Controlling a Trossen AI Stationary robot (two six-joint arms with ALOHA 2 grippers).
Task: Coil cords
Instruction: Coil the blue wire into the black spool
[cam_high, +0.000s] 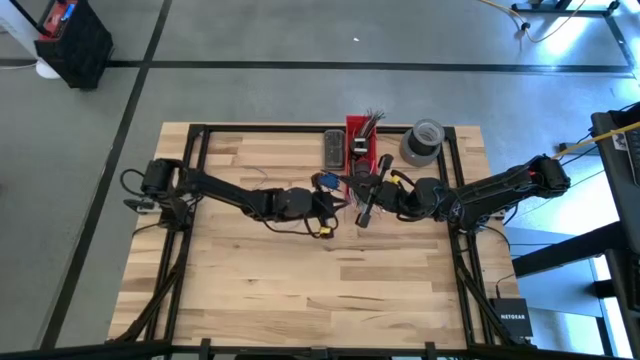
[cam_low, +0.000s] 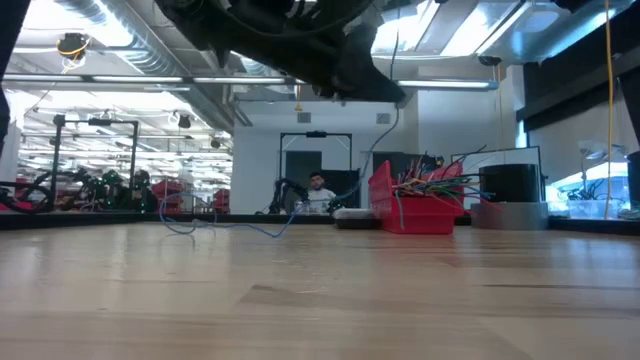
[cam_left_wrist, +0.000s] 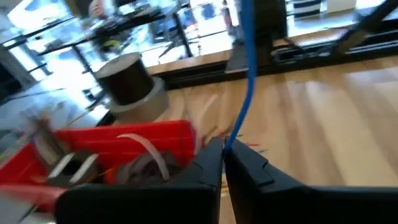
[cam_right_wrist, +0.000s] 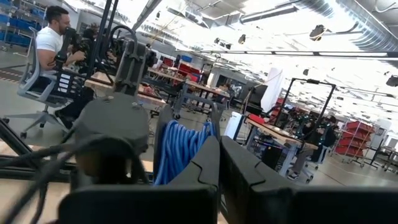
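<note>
1. The left gripper (cam_left_wrist: 222, 155) is hanging above the mid-table, just in front of the red bin (cam_left_wrist: 124, 140). Its jaws are pressing together on a blue cord (cam_left_wrist: 249, 68).
2. In the left wrist view, the blue cord is leaving the pinch point between the fingertips (cam_left_wrist: 211, 158) and running up from them in a gentle curve.
3. The right gripper (cam_right_wrist: 219, 152) is sitting raised above the table, facing the left gripper, with the two nearly meeting in the high view. Its jaws are standing closed.
4. In the right wrist view, a coil (cam_right_wrist: 180, 149) of blue cord is lying just beyond and beside the closed fingertips, wound in several parallel turns. Whether the jaws are clamping any strand of it cannot be told.
5. In the low view, a thin blue cord (cam_low: 240, 225) is hanging from the arms down to the table (cam_low: 320, 300) and trailing loosely along its far part, beside the red bin (cam_low: 415, 212).
6. A grey tape roll (cam_high: 422, 141) is standing at the table's far edge, just beside the red bin (cam_high: 358, 145).
7. A person (cam_right_wrist: 53, 46) is sitting on a chair in the room beyond the table.
</note>
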